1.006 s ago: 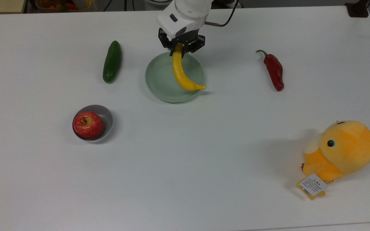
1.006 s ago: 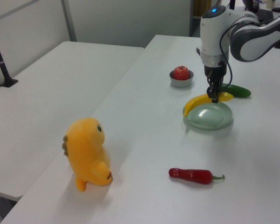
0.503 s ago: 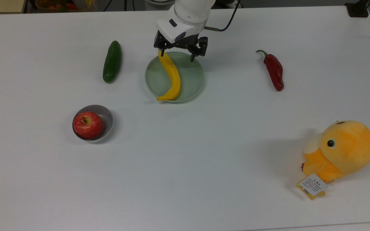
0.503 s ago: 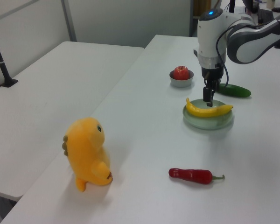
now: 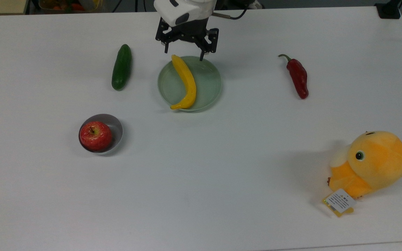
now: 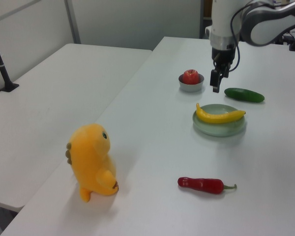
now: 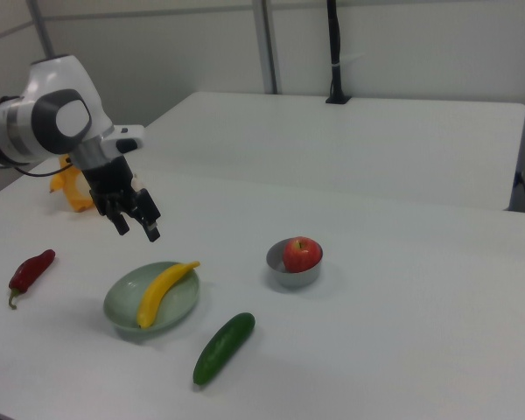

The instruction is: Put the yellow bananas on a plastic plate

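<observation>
The yellow banana (image 5: 186, 82) lies on its side in the pale green plate (image 5: 207, 84), its pointed tip reaching the plate's near rim in the top view. In the left view the banana (image 6: 219, 116) spans the plate (image 6: 221, 129); in the right view the banana (image 7: 161, 290) rests on the plate (image 7: 125, 311) as well. My gripper (image 5: 183, 54) hangs open above the plate's far edge, clear of the banana, with nothing between its fingers. The left view has the gripper (image 6: 216, 88) well above the table, and the right view has the gripper (image 7: 138, 232) raised over the plate.
A green cucumber (image 5: 121, 67) lies to the top view's left of the plate and a red pepper (image 5: 298, 76) to its right. A red apple (image 5: 95, 135) sits in a grey bowl (image 5: 118, 127). An orange-yellow plush toy (image 5: 372, 164) stands at the near right.
One second ago the gripper held the banana's end over the plate. It has opened, the banana has dropped onto the plate, and the gripper has risen away.
</observation>
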Controlling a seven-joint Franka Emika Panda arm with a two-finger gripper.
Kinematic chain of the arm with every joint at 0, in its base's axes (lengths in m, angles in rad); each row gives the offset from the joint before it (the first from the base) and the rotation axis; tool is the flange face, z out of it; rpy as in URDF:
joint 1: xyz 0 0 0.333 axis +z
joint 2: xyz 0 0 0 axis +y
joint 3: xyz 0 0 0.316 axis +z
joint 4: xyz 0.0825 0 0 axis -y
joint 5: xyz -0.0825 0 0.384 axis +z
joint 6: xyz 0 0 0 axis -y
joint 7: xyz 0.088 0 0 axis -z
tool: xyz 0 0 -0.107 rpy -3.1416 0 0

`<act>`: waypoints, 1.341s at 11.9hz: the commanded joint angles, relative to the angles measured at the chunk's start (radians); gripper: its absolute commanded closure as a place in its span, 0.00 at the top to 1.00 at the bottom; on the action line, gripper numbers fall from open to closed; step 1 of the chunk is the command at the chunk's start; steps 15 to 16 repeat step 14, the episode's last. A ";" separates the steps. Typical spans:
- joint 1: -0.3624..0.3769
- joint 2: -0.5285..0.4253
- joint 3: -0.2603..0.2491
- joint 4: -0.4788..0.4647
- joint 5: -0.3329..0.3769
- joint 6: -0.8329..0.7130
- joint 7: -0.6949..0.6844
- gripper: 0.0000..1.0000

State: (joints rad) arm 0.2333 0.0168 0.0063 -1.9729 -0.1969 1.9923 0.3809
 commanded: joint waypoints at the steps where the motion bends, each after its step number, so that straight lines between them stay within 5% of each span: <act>1: -0.028 -0.047 -0.028 0.029 0.059 -0.053 -0.065 1.00; 5: -0.075 -0.041 -0.083 0.104 0.201 -0.079 -0.088 1.00; 16: -0.087 -0.018 -0.085 0.103 0.211 -0.069 -0.093 1.00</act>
